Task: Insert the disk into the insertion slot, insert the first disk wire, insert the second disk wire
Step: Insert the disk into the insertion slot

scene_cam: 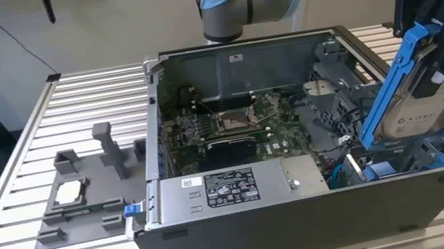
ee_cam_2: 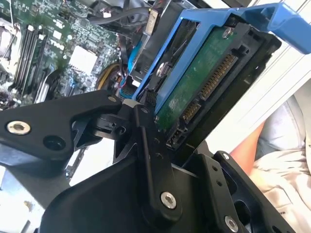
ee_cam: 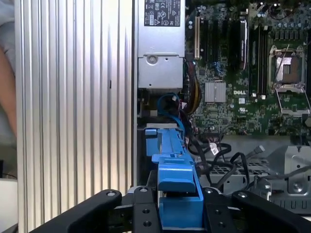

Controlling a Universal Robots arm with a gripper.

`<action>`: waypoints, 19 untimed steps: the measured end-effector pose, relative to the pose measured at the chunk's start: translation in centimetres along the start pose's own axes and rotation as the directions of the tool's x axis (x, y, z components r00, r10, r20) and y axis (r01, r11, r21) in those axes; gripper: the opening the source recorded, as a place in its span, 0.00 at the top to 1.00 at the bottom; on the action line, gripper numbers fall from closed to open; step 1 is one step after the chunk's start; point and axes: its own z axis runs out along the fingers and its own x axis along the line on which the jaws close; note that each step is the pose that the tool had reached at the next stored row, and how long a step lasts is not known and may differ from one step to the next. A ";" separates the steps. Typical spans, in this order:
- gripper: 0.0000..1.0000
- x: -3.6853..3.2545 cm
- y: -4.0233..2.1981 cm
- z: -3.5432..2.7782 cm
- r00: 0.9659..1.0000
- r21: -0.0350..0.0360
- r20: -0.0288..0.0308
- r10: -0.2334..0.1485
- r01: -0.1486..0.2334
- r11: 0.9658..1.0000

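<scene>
**Claw (scene_cam: 436,35), black and two-fingered, clamped on the flat silver-grey hard disk (scene_cam: 417,103) tilted over its bay**

The fingers are closed on the upper end of the disk, pinching it through its bright blue plastic carrier frame (scene_cam: 384,92). In the first wrist view the claw (ee_cam: 180,199) has the frame's blue end (ee_cam: 177,177) squeezed between its two black links.

The disk's long axis runs steeply from the claw down toward the insertion slot (scene_cam: 389,165). That slot is a grey metal bay with blue trim in the near corner of the open dark computer case (scene_cam: 307,230), on the exterior view's right. The axis is not upright: the top leans toward the exterior view's right and the bottom toward the case's interior. The lower end is at the mouth of the slot. I cannot tell whether it has touched or entered.

So the slot lies straight below the claw along the disk's length, and by my reading the lean against the bay's walls is what matters.

In the second wrist view the disk's green circuit board and bare connector strip (ee_cam_2: 214,82) face the claw's end, with no wire plugged in. A blue cable (ee_cam: 170,103) lies loose in the case beside the labelled silver power-supply box (scene_cam: 223,193).
</scene>
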 end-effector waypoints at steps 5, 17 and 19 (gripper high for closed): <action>0.67 0.07 -0.06 0.67 1.000 0.004 0.000 -0.006 0.006 1.000; 0.67 0.09 -0.13 2.59 1.000 0.017 -0.001 -0.015 0.015 1.000; 0.67 0.09 -0.14 2.95 1.000 0.019 0.000 -0.016 0.016 1.000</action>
